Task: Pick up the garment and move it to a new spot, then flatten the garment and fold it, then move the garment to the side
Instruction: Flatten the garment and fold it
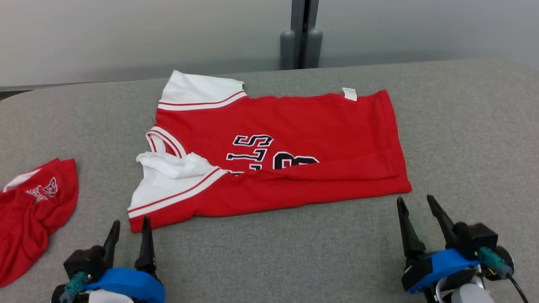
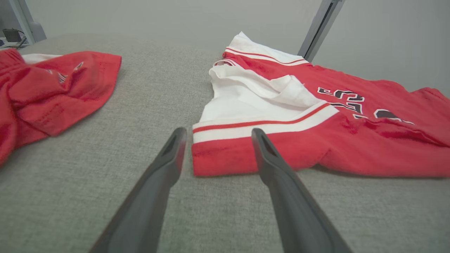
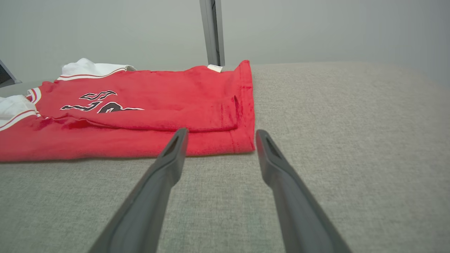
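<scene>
At mid counter (image 1: 463, 126), faces a red-and-white jersey (image 1: 303, 126), partly folded, both jaws wide and empty just short of its near edge. Could catch one layer only, spoiling the fold.

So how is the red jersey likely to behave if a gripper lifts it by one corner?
Probably floppy: the red jersey lies in soft folds, with its white sleeve crumpled, so it should drape and sag. Likely light, being thin fabric. Pushed across the grey cloth surface, it may bunch rather than slide.
</scene>
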{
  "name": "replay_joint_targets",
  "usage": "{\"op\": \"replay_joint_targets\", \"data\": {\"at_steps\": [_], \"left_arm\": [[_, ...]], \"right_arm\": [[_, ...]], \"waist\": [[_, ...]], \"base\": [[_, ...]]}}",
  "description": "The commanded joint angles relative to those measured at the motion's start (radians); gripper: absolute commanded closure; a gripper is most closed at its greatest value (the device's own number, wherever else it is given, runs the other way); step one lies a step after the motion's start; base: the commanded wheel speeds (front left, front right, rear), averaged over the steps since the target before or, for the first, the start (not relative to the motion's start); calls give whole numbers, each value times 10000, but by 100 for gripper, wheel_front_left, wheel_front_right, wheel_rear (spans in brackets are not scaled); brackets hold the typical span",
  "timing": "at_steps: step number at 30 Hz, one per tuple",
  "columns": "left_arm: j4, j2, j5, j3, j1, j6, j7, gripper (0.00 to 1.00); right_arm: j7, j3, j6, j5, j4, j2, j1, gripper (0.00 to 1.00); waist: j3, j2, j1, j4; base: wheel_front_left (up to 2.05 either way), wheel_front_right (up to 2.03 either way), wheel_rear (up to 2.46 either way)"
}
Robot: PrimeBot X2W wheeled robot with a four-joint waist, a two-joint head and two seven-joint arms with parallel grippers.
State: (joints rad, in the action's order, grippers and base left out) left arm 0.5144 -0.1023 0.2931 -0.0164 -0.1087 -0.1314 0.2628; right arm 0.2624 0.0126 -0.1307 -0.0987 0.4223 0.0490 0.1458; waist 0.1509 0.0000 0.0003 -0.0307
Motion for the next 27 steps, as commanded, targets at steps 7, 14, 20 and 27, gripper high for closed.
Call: {"op": "replay_joint_targets", "data": {"at_steps": [7,14,20,27], "left_arm": [[1061,-365,545,-220,-1065,13,27,0],[2056,-536,1325,-1328,-1375,13,-68,0],[2263,-675,1710,-2097,-1641,13,-97,100],[2080,-900,2164,-2517,-1720,16,-90,100]], "right_arm": [[35,30,-1,-72,-245,32,817,0],[35,635,-1,113,157,22,1510,0],[33,932,-1,341,1834,27,2280,0],[-30,839,-2,-230,3399,-21,2647,100]], "waist": [[993,0,-3,68],[1377,0,-3,116],[1634,0,-3,313],[1731,0,-3,569]], "base": [[0,0,0],[0,0,0],[0,0,0],[0,0,0]]}}
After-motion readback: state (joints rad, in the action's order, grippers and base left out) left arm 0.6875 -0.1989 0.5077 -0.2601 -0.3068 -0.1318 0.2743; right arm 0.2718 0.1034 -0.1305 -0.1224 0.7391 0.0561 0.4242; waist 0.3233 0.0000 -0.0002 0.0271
